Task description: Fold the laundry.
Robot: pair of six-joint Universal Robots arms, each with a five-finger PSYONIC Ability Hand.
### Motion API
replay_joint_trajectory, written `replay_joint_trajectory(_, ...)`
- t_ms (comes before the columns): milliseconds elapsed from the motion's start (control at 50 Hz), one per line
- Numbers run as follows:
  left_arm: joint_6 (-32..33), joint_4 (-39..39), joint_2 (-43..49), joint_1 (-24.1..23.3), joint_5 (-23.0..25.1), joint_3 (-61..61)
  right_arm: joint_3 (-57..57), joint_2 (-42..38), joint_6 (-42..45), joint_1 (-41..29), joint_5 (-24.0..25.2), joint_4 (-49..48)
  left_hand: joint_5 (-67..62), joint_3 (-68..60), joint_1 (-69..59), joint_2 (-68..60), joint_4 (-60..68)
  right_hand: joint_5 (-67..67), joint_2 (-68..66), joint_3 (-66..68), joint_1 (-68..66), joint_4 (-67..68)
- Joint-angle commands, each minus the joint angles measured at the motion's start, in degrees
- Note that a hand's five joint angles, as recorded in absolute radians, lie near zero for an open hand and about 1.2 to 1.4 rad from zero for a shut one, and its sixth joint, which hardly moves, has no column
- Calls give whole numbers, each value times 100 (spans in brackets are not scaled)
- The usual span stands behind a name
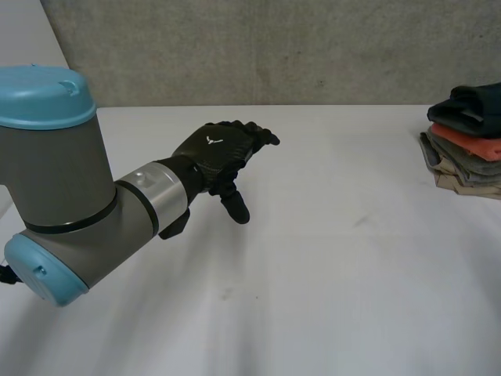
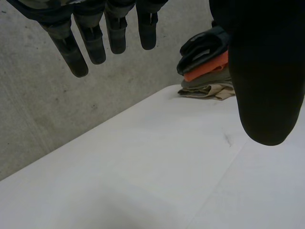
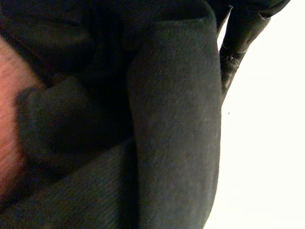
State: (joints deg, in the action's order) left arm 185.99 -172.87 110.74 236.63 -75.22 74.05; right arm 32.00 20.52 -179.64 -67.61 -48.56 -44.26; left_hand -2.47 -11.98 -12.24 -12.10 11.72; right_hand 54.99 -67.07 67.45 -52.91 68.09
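Observation:
A stack of folded laundry (image 1: 468, 157) lies at the table's far right edge, with a dark garment (image 1: 473, 106) on top and an orange one (image 1: 470, 142) under it. Beyond my left hand's fingertips the same stack (image 2: 207, 78) shows. My left hand (image 1: 223, 149) hovers open over the bare table left of centre, fingers (image 2: 95, 43) straight and holding nothing. A thick fold of the dark garment (image 3: 171, 119) lies right against my right hand (image 3: 240, 33), whose fingers curl round that fold. A strip of orange cloth (image 3: 7, 124) shows beside it.
The white table (image 1: 313, 274) stretches wide between my left hand and the stack. A grey concrete wall (image 1: 274, 47) runs behind the table's far edge. My left arm (image 1: 70, 196) reaches in from the near left.

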Motion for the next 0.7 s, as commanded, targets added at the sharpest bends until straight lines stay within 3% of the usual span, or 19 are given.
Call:
replay_joint_trajectory(20,-1,-1,0,-3,-10,5,1246,566,-62,266,496,-478,-10,-58,-33,-47,85,1501,-1293,1255,-2709,1191)
replay_joint_trajectory(120,-1,-1,0,-3,-10,5,1888,1050,-62,433,637,-698,-10,-58,-33,-47,85,1501,-1293,1255,-2709,1191)
replay_joint_trajectory(300,-1,-1,0,-12,-10,5,2653,1805,-255,477,1462,-725,-10,-58,-33,-47,85,1501,-1293,1255,-2709,1191)
replay_joint_trajectory(600,-98,-1,-18,-29,-1,-4,2918,1702,-229,670,1289,-593,-10,-58,-33,-47,85,1501,-1293,1255,-2709,1191)
replay_joint_trajectory(700,-221,-1,-9,-47,-1,-4,2795,1657,-28,670,954,-102,-10,-58,-33,-47,85,-826,1034,-1072,-383,-1136)
